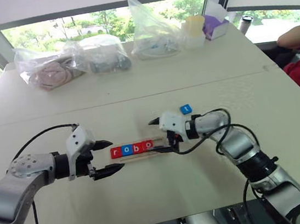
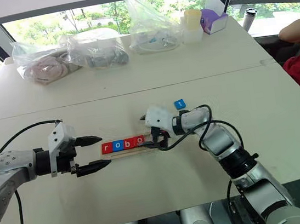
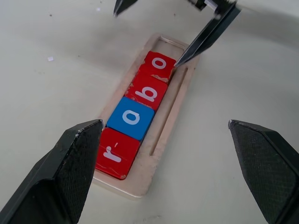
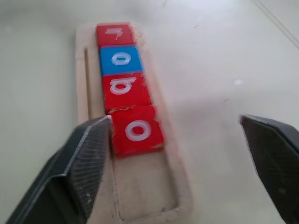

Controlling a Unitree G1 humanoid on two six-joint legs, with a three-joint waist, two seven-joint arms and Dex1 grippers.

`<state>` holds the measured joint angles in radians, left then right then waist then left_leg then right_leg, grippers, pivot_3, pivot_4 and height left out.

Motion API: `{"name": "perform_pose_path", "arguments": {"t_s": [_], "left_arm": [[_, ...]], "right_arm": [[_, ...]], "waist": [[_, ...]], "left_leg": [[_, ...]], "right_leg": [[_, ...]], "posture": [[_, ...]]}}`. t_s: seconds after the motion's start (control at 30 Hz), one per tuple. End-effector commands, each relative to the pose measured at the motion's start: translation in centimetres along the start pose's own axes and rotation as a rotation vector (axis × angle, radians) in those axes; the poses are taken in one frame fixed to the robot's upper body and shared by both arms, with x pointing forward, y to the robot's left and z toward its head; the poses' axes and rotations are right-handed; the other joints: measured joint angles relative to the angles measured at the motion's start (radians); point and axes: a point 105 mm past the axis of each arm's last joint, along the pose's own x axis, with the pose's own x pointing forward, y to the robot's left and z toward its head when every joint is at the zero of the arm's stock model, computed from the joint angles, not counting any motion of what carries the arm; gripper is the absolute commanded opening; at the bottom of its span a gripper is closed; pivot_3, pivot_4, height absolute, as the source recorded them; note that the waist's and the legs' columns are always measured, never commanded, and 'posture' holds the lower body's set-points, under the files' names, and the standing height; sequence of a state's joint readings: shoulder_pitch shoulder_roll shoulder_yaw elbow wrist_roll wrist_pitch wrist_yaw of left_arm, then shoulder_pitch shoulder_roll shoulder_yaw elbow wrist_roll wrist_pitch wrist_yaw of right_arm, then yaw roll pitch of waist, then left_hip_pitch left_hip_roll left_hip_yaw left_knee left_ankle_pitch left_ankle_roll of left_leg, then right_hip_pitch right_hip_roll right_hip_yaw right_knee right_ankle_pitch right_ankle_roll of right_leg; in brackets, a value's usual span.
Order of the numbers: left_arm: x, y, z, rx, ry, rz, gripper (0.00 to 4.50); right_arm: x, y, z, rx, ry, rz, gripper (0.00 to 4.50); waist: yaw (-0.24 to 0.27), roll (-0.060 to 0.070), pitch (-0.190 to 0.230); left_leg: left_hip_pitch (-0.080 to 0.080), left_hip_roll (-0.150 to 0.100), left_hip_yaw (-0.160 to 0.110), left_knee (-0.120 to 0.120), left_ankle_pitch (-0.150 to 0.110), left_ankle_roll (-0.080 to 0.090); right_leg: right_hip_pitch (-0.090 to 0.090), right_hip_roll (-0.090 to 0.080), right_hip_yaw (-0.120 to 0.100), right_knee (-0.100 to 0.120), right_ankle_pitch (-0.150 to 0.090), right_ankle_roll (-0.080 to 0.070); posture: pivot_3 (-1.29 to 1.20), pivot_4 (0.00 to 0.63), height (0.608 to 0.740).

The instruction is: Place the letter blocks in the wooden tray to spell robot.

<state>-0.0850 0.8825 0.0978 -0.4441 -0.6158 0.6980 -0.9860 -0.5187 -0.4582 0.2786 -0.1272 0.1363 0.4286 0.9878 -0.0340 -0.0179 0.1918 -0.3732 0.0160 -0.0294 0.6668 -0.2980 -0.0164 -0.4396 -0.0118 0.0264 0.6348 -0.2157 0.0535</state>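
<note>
Left gripper [image 1: 106, 158]: its fingers are standing wide apart and holding nothing, hovering just off the tray's left end, likely waiting so as to steady the tray if it slides.
Wooden tray [image 3: 178, 100]: it is lying lengthwise between the two grippers on the table [image 1: 152, 84], with its slot facing up so tiles drop in flat.
Letter blocks in the slot: red r [image 3: 116, 155], blue o [image 3: 131, 118], red b [image 3: 149, 92] and red o [image 3: 160, 64] are sitting edge to edge from the left end, leaving the last space at the right end open.
Right gripper [image 1: 162, 134]: its fingers are spread wide and carrying nothing, one fingertip sitting just beside the last red o, seemingly after seating it.
Blue t block [image 1: 186, 109]: it is lying loose on the table behind the right gripper, near it, and looks to be the next pick.
</note>
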Motion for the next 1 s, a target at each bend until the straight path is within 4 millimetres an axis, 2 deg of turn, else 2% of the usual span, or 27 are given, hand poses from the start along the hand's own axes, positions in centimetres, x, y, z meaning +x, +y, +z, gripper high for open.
{"name": "perform_pose_path", "arguments": {"t_s": [0.03,0.07,0.2,0.27,0.37,0.57,0.77,0.87,1.0], "left_arm": [[-0.2,-0.1,3.0,0.056,-0.104,0.014,4.50],[-0.1,0.3,3.3,0.076,-0.115,0.035,4.50],[0.8,1.9,4.4,0.107,-0.175,0.104,4.50],[1.5,2.3,5.0,0.109,-0.207,0.109,4.50],[2.6,2.0,6.1,0.110,-0.249,0.044,4.50],[4.1,2.0,7.6,0.131,-0.280,-0.004,4.50],[4.4,2.1,7.1,0.134,-0.265,0.001,4.50],[4.2,2.2,6.6,0.135,-0.249,0.011,4.50],[4.0,2.2,6.1,0.129,-0.238,0.021,4.50]], "right_arm": [[-3.2,-3.0,2.2,0.097,-0.061,-0.187,4.47],[-4.0,-4.0,1.9,0.145,-0.056,-0.271,4.47],[-5.8,-5.6,0.9,0.324,-0.060,-0.477,4.47],[-6.1,-6.3,-0.7,0.392,0.001,-0.601,4.47],[-6.0,-6.6,-3.7,0.452,0.128,-0.764,4.47],[-5.5,-7.1,-6.4,0.476,0.231,-0.902,4.47],[-4.7,-6.8,-8.0,0.462,0.281,-0.898,4.47],[-4.2,-6.7,-7.7,0.459,0.259,-0.883,3.71],[-4.1,-6.7,-7.3,0.452,0.252,-0.891,1.65]], "waist": [[0.005,-0.001,-0.001],[0.008,-0.001,-0.001],[0.018,-0.001,-0.001],[0.017,-0.001,-0.001],[0.017,-0.001,-0.001],[0.015,-0.001,-0.001],[0.012,-0.001,-0.001],[0.012,-0.001,-0.001],[0.014,-0.001,-0.001]], "left_leg": [[0.000,0.000,0.000,0.000,0.000,0.000],[0.001,0.000,0.000,0.000,0.000,0.000],[0.002,-0.001,0.000,0.000,0.000,-0.001],[0.001,0.000,0.000,0.000,0.001,-0.001],[0.001,0.000,0.000,0.000,0.001,-0.001],[0.000,-0.001,0.002,0.000,0.001,-0.001],[0.000,-0.001,0.001,0.000,0.001,-0.001],[0.001,-0.001,0.001,0.000,0.001,-0.001],[0.001,-0.001,0.001,0.000,0.001,-0.001]], "right_leg": [[0.000,0.000,0.000,0.000,0.000,0.000],[0.001,0.000,0.000,0.000,0.000,0.000],[0.001,0.001,0.000,0.000,0.000,-0.001],[0.001,0.002,0.000,0.000,0.000,-0.001],[0.000,0.001,0.000,0.001,0.001,-0.001],[-0.001,0.001,0.001,0.000,0.001,-0.001],[-0.001,0.002,0.001,0.000,0.001,-0.001],[0.000,0.002,0.001,0.001,0.001,-0.001],[0.000,0.002,0.001,0.001,0.001,-0.001]], "posture": [[0.00,0.150,0.740],[0.00,0.150,0.740],[0.00,0.150,0.740],[0.00,0.150,0.740],[0.00,0.150,0.740],[0.00,0.150,0.740],[0.00,0.150,0.740],[0.00,0.150,0.740],[0.00,0.150,0.740]]}}
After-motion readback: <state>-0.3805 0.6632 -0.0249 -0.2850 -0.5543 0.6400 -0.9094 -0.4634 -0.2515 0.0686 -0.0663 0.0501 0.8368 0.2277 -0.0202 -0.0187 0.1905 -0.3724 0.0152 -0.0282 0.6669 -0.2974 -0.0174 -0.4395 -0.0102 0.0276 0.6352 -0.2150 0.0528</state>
